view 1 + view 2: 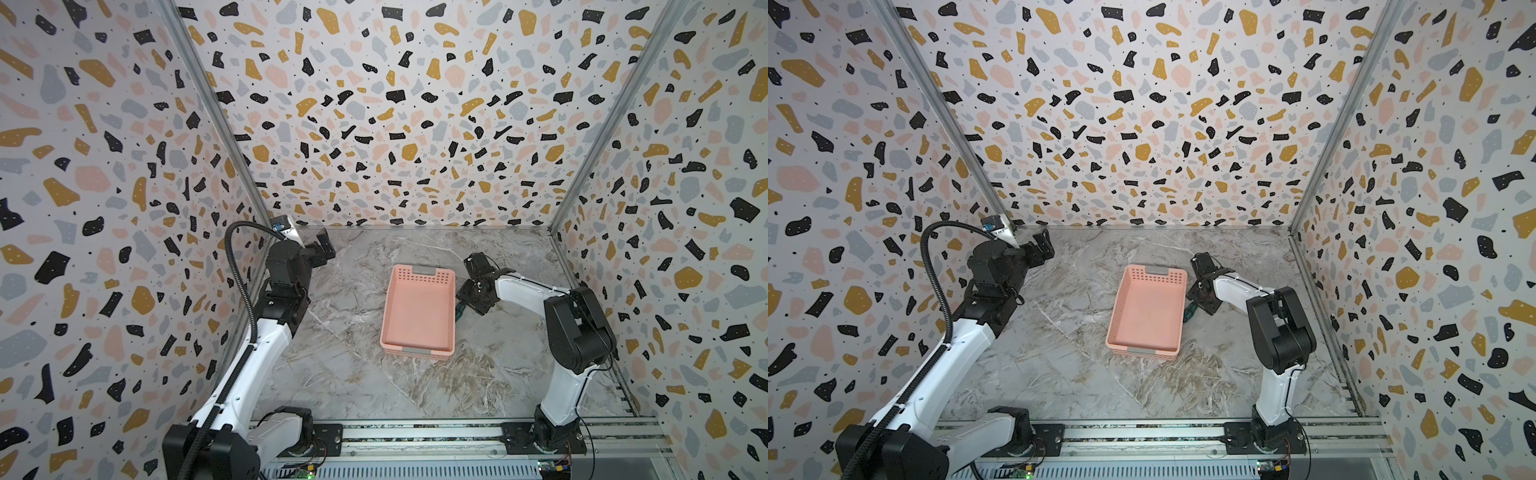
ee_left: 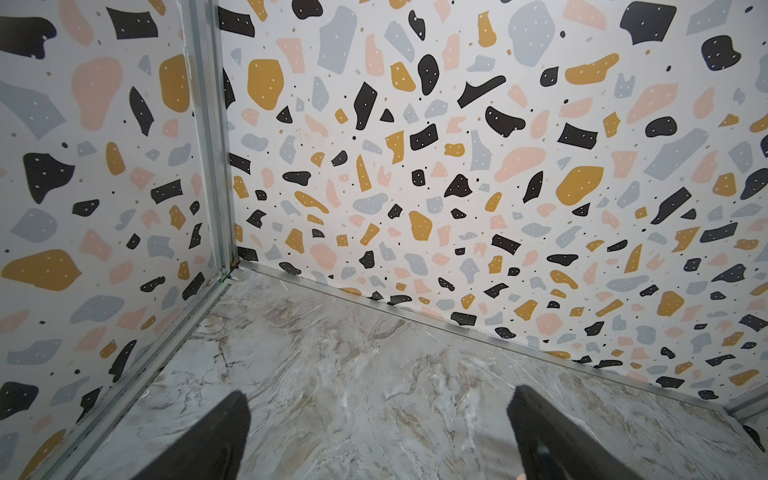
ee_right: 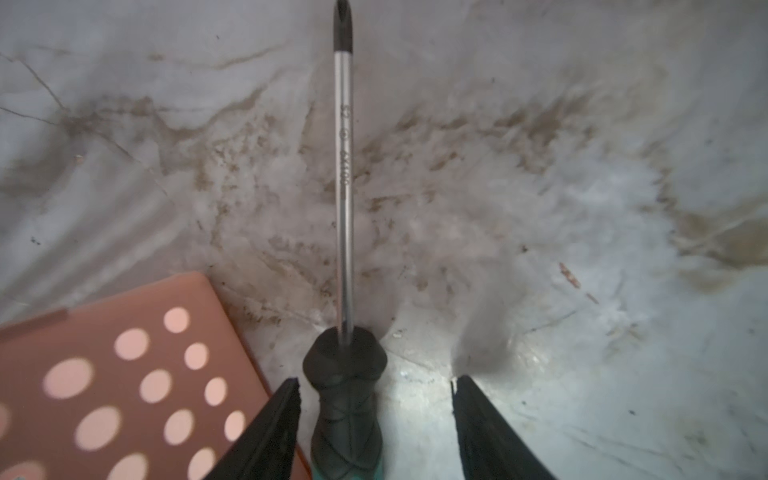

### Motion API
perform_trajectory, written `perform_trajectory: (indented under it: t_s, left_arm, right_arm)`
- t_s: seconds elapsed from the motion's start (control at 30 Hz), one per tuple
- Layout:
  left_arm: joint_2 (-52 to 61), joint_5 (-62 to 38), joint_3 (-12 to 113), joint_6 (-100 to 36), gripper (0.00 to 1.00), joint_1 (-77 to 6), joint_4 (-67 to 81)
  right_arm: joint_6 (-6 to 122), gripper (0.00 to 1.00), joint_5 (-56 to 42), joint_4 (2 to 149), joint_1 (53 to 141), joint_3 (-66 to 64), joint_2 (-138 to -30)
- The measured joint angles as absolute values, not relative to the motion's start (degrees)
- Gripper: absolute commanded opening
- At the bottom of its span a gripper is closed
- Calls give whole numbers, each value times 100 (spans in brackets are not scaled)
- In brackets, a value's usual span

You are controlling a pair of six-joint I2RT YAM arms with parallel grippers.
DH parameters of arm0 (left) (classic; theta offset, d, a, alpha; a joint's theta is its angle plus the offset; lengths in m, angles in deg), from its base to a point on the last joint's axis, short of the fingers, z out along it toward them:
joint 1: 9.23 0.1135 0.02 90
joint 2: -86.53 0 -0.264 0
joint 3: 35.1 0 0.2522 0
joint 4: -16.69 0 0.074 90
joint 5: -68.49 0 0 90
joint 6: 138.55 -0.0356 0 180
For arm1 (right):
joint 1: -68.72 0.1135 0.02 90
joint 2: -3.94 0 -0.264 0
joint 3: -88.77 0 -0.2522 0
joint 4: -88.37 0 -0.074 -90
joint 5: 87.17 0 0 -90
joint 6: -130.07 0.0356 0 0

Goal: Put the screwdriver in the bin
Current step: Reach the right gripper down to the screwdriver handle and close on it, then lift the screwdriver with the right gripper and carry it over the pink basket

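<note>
1. Marble table [image 3: 540, 166] bears the screwdriver [image 3: 345, 249], just beside the bin [image 3: 95, 328].
2. Grasping: right gripper [image 3: 376, 379] straddles the handle, fingers spread, not yet pinching.
3. Next, likely: clamp, lift, clear the wall.
4. Idle left gripper [image 2: 378, 392]: fingers spread.

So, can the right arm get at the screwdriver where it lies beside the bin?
Probably yes. In the right wrist view the right gripper stands with open jaws on either side of the screwdriver handle, with nothing else between them. The bin wall is close beside one jaw, which looks like the only tight spot.
</note>
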State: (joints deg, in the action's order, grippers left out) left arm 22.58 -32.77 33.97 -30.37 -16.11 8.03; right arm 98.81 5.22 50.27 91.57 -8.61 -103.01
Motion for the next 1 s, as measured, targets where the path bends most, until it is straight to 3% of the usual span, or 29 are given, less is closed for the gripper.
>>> perform_trajectory:
  t_s: [0.2, 0.47, 0.67, 1.0]
  left_arm:
    - [2258, -3301, 3397, -3037, 100, -1611, 797]
    - [2258, -3315, 3397, -3037, 99, -1611, 768]
    - [2258, -3360, 3397, -3037, 100, -1611, 759]
    - [2258, -3367, 3397, -3074, 100, -1611, 709]
  right_arm:
    - [9936, 39, 544, 5012, 9205, -839, -10369]
    - [9986, 9, 561, 4999, 9209, -839, -10330]
    - [9783, 8, 800, 4846, 9209, -841, -10135]
    - [8716, 7, 1630, 4197, 9209, -500, -8577]
